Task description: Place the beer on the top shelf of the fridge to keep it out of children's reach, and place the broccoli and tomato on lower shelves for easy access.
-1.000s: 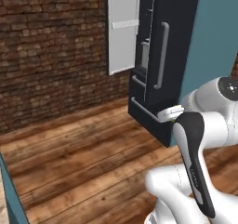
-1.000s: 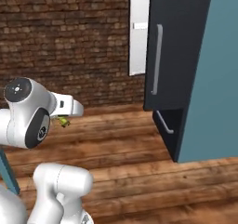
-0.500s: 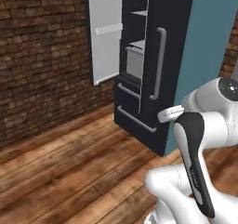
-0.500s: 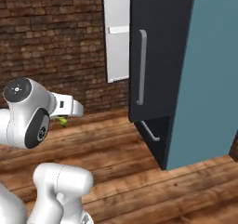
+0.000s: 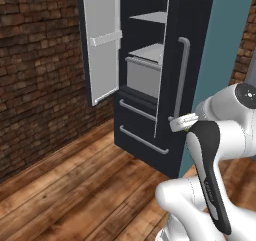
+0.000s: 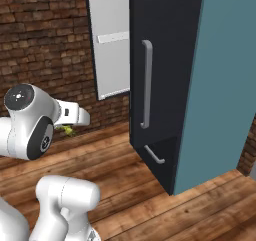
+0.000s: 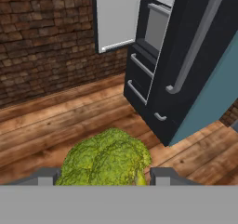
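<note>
The base swings round, so the fridge (image 5: 165,75) now shows its open door. The tool (image 7: 104,177) grips the broccoli (image 7: 106,160), not shelved yet.

Flat, even, bright rendered light, no visible source. The tall dark charcoal fridge (image 5: 170,75) casts only a faint shadow on the brown wooden plank floor (image 5: 75,190). No glare; edges slightly soft and pixelated, without lens distortion.

Matt dark fridge (image 5: 195,45), rough brick wall (image 5: 35,75), grained wooden floor (image 5: 80,195), bumpy broccoli (image 7: 107,160).
</note>
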Available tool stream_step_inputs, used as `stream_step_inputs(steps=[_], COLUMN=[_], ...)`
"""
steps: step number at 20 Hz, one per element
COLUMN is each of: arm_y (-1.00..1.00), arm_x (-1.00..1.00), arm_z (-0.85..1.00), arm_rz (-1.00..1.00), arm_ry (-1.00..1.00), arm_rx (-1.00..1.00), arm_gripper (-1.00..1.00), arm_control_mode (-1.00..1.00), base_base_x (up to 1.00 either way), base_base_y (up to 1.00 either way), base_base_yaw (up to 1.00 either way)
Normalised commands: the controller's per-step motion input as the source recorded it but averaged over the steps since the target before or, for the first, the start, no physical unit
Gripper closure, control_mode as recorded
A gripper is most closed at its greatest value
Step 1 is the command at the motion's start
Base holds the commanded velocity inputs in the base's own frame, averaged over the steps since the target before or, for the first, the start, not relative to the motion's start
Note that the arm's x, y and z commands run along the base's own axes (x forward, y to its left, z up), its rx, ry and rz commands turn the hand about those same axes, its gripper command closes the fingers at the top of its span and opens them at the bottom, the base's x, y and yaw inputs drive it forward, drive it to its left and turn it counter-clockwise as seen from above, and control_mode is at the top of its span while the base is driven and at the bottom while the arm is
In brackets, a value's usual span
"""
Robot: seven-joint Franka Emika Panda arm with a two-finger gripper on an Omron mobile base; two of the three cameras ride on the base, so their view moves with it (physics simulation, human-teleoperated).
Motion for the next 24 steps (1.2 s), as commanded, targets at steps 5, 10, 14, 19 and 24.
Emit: stream_step_inputs(steps=[5,10,14,19,24], arm_y=[0.00,0.00,0.00,0.00,0.00], arm_x=[0.00,0.00,0.00,0.00,0.00], arm_z=[0.00,0.00,0.00,0.00,0.00], arm_rz=[0.00,0.00,0.00,0.00,0.00], arm_ry=[0.00,0.00,0.00,0.00,0.00], arm_rx=[0.00,0.00,0.00,0.00,0.00], arm_gripper=[1.00,1.00,1.00,1.00,1.00], arm_control_mode=[1.00,1.00,1.00,1.00,1.00], base_base_x=[0.75,0.78,0.78,0.77,0.74], base_base_y=[0.39,0.42,0.40,0.41,0.37], base_base_yaw=[-0.31,-0.34,-0.35,-0.35,-0.35])
